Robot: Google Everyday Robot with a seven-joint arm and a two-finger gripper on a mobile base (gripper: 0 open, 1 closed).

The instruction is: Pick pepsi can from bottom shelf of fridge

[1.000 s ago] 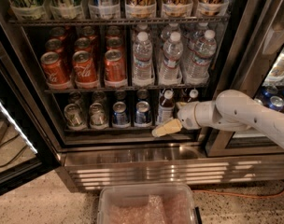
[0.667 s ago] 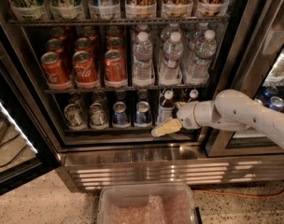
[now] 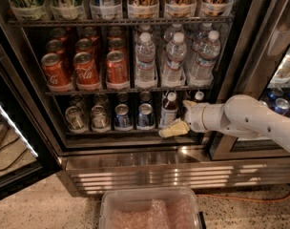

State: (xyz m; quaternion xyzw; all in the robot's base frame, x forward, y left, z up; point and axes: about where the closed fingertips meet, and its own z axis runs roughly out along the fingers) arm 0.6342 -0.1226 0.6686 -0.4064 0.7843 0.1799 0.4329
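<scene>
The fridge (image 3: 135,168) stands open, its dark inside facing me. Two blue pepsi cans (image 3: 145,116) with silver tops stand side by side near the middle of the bottom shelf (image 3: 111,133), one of them (image 3: 122,117) further left. My gripper (image 3: 180,116) reaches in from the right on a white arm (image 3: 245,118). It is at the shelf's front edge, right of the pepsi cans and in front of a brown bottle (image 3: 169,109). It is open and holds nothing. Its lower cream finger (image 3: 173,128) points left toward the cans.
Silver-grey cans (image 3: 88,118) stand left of the pepsi cans. Red Coca-Cola cans (image 3: 85,68) and water bottles (image 3: 176,58) fill the shelf above. The slatted steel grille (image 3: 183,175) runs below. A clear plastic bin (image 3: 152,211) sits on the floor in front. The open door (image 3: 11,142) is at the left.
</scene>
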